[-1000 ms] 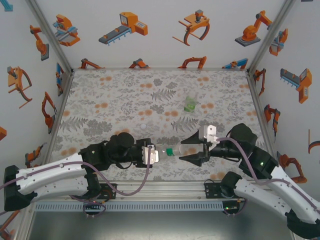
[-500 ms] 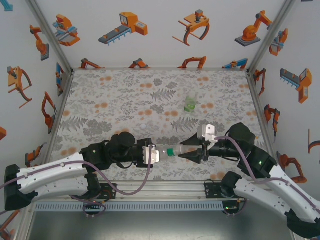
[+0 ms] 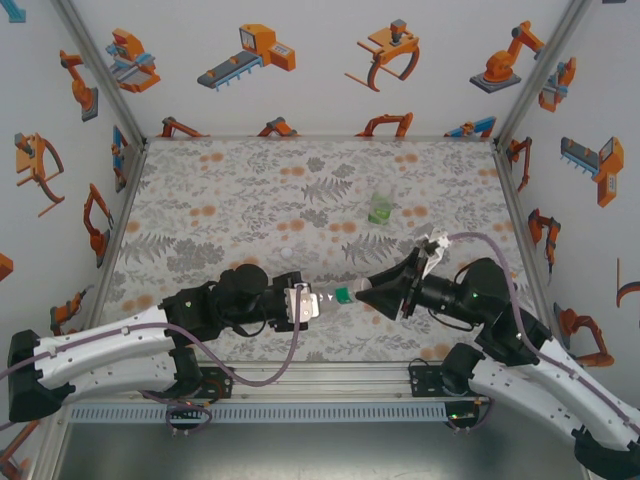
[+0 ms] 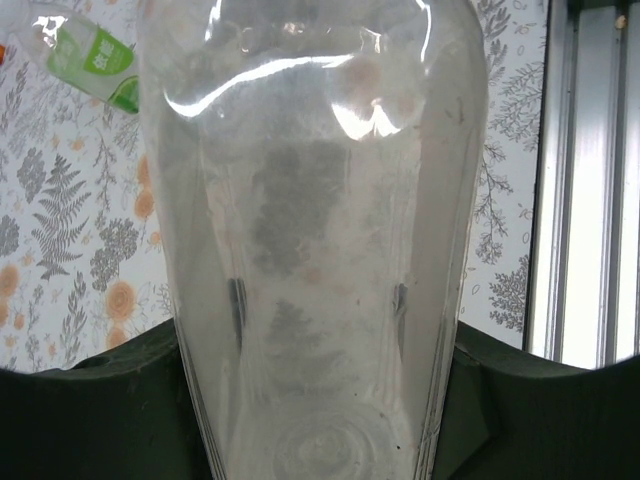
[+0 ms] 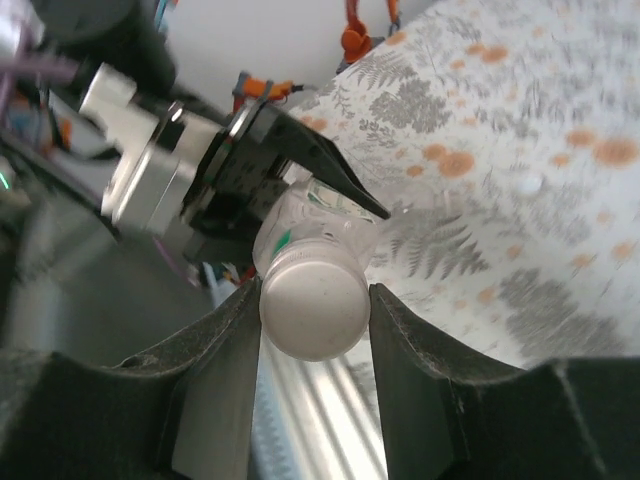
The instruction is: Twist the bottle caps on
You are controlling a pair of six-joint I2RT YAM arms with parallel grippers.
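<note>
Above the table (image 3: 220, 200), bottle (image 3: 340, 295) lies crosswise, cap (image 5: 313, 305) rightward.

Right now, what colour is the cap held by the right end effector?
The cap is plain white, clearest in the right wrist view.

Near the front edge of the table (image 3: 220, 200) we find a bottle (image 3: 340, 296) held tilted between the two arms. The left gripper (image 3: 318, 300) grips its left part. The right gripper (image 3: 362, 294) is closed on the cap (image 5: 313, 307) at its right end. Behind them, on the table, a loose cap (image 3: 287, 254) lies to the left, and a second bottle (image 3: 381, 208) lies further back, to the right.
</note>
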